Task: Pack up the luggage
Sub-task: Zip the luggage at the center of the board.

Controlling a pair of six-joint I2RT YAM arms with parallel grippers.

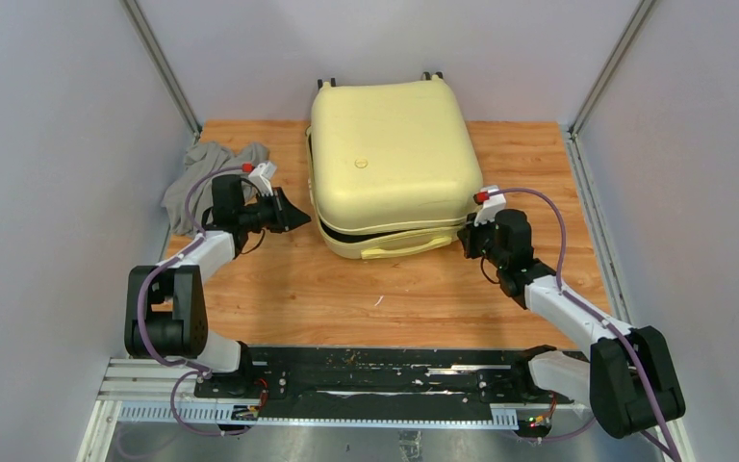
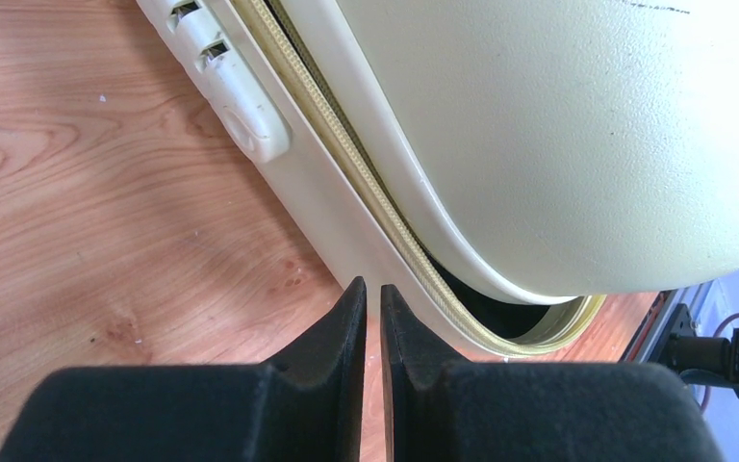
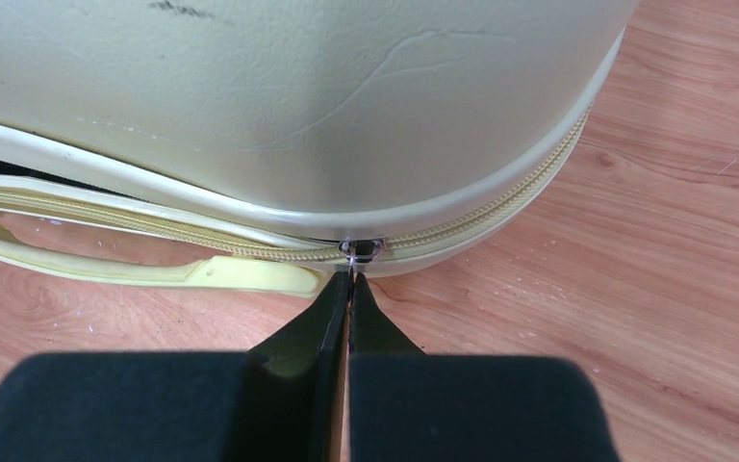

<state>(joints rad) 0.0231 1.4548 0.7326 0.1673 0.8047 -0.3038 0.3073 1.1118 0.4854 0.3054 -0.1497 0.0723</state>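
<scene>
Right claw (image 3: pixel 350 279): black wedge fingers pressed almost together, pinching the thin metal zip pull (image 3: pixel 363 249) at the rounded near right corner of the case.
Left claw (image 2: pixel 372 287): matte black tapered fingers, only a narrow slit between them and nothing in it; tips just beside the lower shell at the near left corner, contact cannot be told.
Luggage (image 1: pixel 385 154): lies flat at the middle of the far edge of the tabletop; pale-yellow hard shell, squarish with rounded corners, fine pebbled grain, domed lid.
Lid seam: zipped around the right corner, gaping along the near side.
Lining (image 1: pixel 346 234): black, seen as a dark strip in the gap.
Zipper tape (image 2: pixel 366 183): woven, yellow, ribbed, lying loose along the open seam.
Handle (image 3: pixel 106 265): smooth pale-yellow plastic loop, flat against the near side.
Plastic block (image 2: pixel 241 106): cream, moulded, rounded end, on the left side wall.
Wheels (image 1: pixel 327 84): small, black, poking out at the far edge.
Shell marks: thin curved scratch and dark scuffs near the right corner.
Tabletop (image 1: pixel 423 308): orange-brown wood grain, with small pale specks.
Cloth (image 1: pixel 202 168): grey, soft, crumpled heap in the far left corner, apart from the case.
</scene>
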